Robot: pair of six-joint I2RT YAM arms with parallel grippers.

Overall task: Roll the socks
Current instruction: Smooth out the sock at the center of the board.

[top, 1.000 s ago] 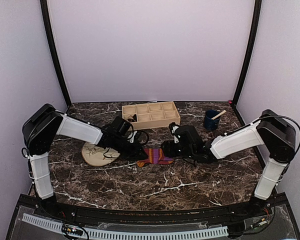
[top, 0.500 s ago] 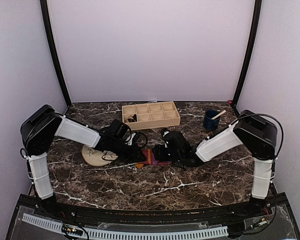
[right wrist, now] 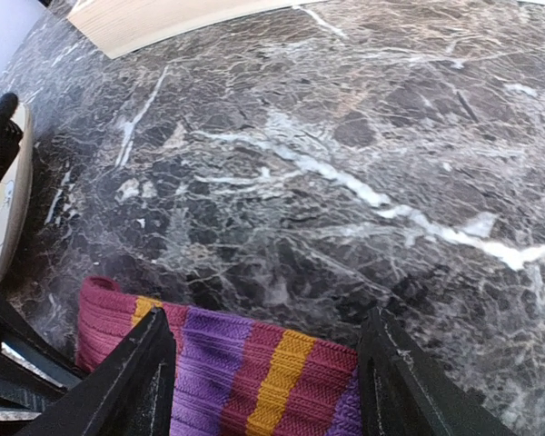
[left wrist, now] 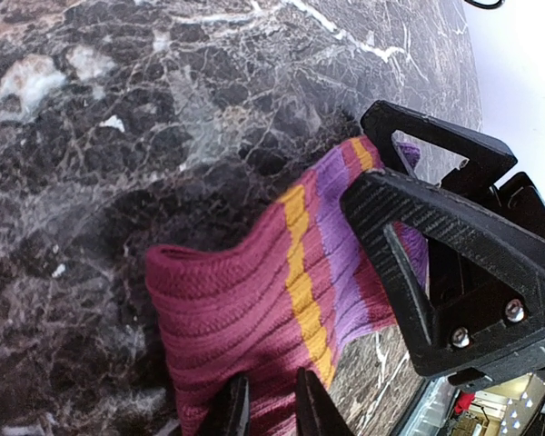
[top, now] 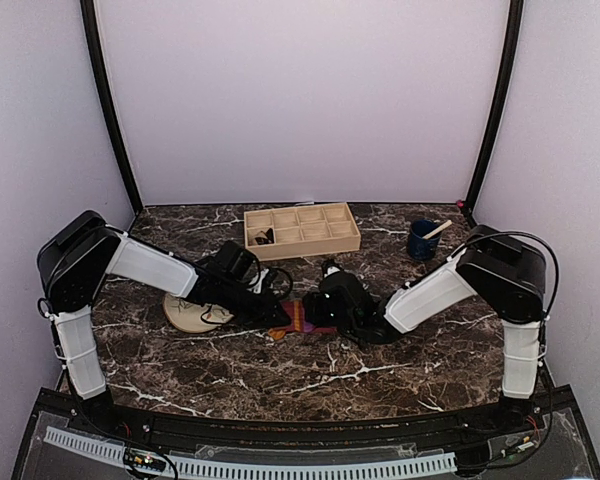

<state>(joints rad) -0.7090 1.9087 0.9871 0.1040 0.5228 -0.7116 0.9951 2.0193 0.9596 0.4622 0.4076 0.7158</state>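
A magenta-purple sock (left wrist: 254,300) with orange stripes lies on the dark marble table (top: 310,375), partly lifted into a fold at its left end. That end is pinched by my left gripper (left wrist: 271,411), whose jaws stand narrow with fabric between them. From the other side my right gripper (right wrist: 272,391) stands open and low, one finger (right wrist: 145,381) on each side of the striped sock (right wrist: 254,381). Seen from above, both grippers meet over the sock (top: 300,318), the left gripper (top: 280,312) and the right gripper (top: 315,305) close together.
A round beige plate (top: 190,312) lies just left of the left gripper, its rim at the edge of the right wrist view (right wrist: 0,218). A wooden compartment tray (top: 302,230) stands behind, and a blue cup (top: 421,240) with a stick at the back right.
The right arm has swung left, bringing its open jaws from right of the sock to astride it. The left gripper has shifted slightly and keeps its hold.
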